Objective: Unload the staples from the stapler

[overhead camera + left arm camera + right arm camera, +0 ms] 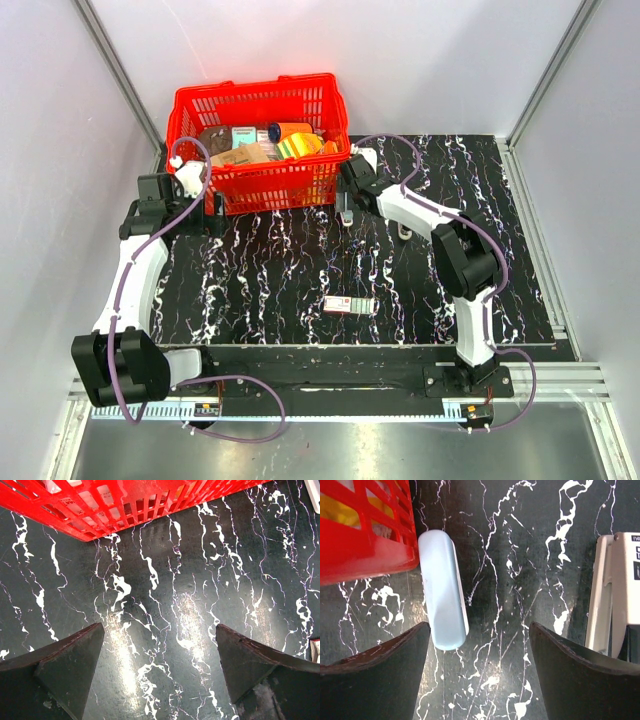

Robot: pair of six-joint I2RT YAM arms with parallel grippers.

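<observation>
No slim black stapler shows in any view. My right gripper (477,625) is open and empty, low over the black marbled table (300,260) at the red basket's front right corner (347,205). A rounded pale blue-and-white oblong (442,590) lies just ahead of its left finger, against the basket. A white hinged object (612,590) lies beyond its right finger. My left gripper (160,627) is open and empty over bare table, near the basket's front left (205,212).
The red basket (262,178) holds several packages and stands at the back left; its wall shows in both wrist views (100,510) (365,545). A small red-green-white box (349,305) lies mid-table near the front. Grey walls enclose the table.
</observation>
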